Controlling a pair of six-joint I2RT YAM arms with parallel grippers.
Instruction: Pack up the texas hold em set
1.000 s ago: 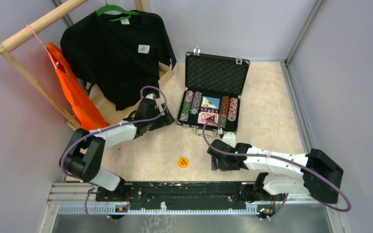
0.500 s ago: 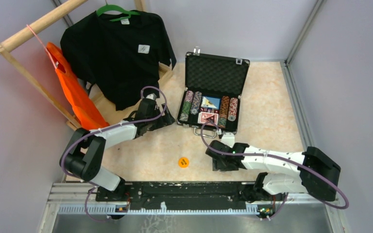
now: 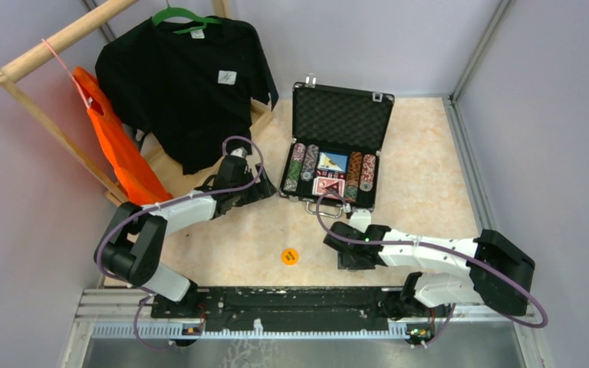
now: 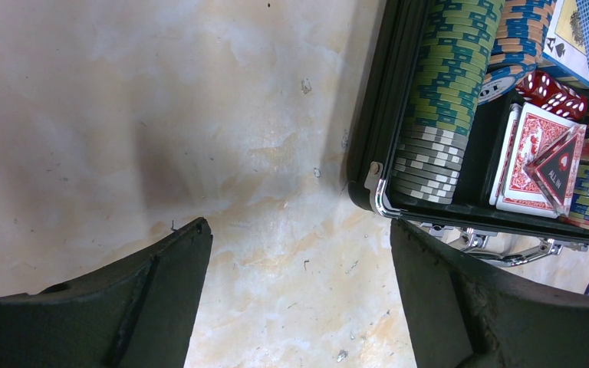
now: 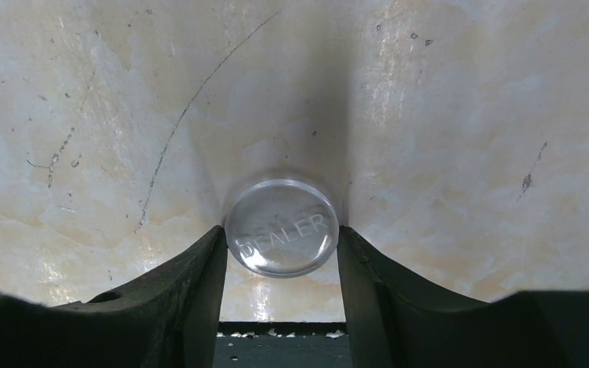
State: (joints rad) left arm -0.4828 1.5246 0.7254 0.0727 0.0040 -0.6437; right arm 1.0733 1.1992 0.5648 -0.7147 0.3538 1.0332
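Grip check: right gripper [image 5: 280, 230] clamps clear round plastic "DEALER" token [image 5: 281, 218], flat on beige table [image 5: 468, 115] near open black chip case [image 3: 341, 115]. We see left gripper [image 4: 299, 230] spread wide, empty, beside case.

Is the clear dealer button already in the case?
No, the dealer button lies on the table between the fingers of the right gripper, outside the case.

One open case [image 3: 343, 115] is counted at the upper centre of the top view. Four rows of chips [image 3: 354, 175] are held in it, with two card decks [image 4: 525, 153], one triangular token [image 4: 558, 165] and at least two red dice [image 4: 551, 88]. One clear token [image 5: 281, 228] and one orange token [image 3: 290, 256] are counted outside it. One T-shirt [image 3: 188, 84], one bag [image 3: 119, 149] and one hanger [image 3: 180, 15] are seen at upper left.
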